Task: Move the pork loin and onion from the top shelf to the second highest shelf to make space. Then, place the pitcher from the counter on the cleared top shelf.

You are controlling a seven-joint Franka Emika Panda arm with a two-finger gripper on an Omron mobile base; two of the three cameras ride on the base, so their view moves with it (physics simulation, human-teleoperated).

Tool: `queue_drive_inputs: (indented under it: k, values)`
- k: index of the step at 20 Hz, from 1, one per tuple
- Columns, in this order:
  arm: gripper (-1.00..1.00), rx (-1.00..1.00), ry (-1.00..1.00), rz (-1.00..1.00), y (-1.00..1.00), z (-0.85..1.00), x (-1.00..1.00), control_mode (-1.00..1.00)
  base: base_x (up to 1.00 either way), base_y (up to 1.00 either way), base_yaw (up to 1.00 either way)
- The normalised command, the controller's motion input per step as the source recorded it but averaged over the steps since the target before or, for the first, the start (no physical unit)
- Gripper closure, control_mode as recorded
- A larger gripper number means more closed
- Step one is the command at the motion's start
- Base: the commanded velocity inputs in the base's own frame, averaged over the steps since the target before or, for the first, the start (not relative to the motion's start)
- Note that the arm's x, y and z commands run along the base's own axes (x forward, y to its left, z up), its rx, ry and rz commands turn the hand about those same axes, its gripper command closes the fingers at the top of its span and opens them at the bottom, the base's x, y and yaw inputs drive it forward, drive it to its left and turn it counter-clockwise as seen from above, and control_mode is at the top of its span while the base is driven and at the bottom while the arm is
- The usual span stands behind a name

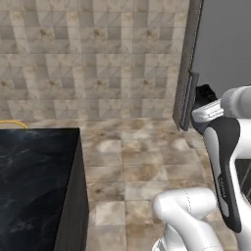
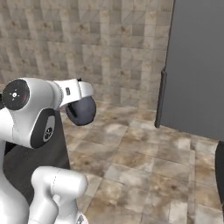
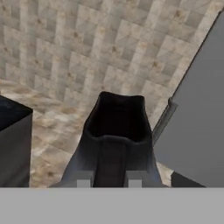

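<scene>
My gripper [image 3: 109, 180] is shut on the pitcher [image 3: 114, 131], a glossy dark grey-black jug. In the hand view the jug's open mouth faces away from me and its handle is between my fingertips. From the right base view the pitcher's [image 2: 81, 111] bulbous body hangs in the air just under the white hand, above the tiled floor. In the left base view the pitcher [image 1: 205, 93] peeks out behind the hand, close to the fridge handle. The counter [image 1: 34, 181] lies to the left, apart from the jug. The pork loin, the onion and both shelves are out of view.
A tall grey fridge door [image 2: 197, 65] with a dark vertical handle [image 1: 188, 100] stands at the right. Brown tiled floor [image 1: 132, 166] lies between the counter and the fridge. A thin yellow curved thing [image 1: 13, 123] shows at the counter's far edge. A tiled wall closes the back.
</scene>
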Motion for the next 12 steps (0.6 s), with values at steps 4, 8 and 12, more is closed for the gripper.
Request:
queue_drive_inputs:
  k: [4,8,12]
  values:
    - [1.0,0.0,0.0,0.0,0.0,0.0,0.0,1.0,0.94,0.6,-0.08]
    - [1.0,0.0,0.0,0.0,0.0,0.0,0.0,1.0,1.0,0.55,-0.05]
    - [1.0,0.0,0.0,0.0,0.0,0.0,0.0,1.0,1.0,0.25,-0.07]
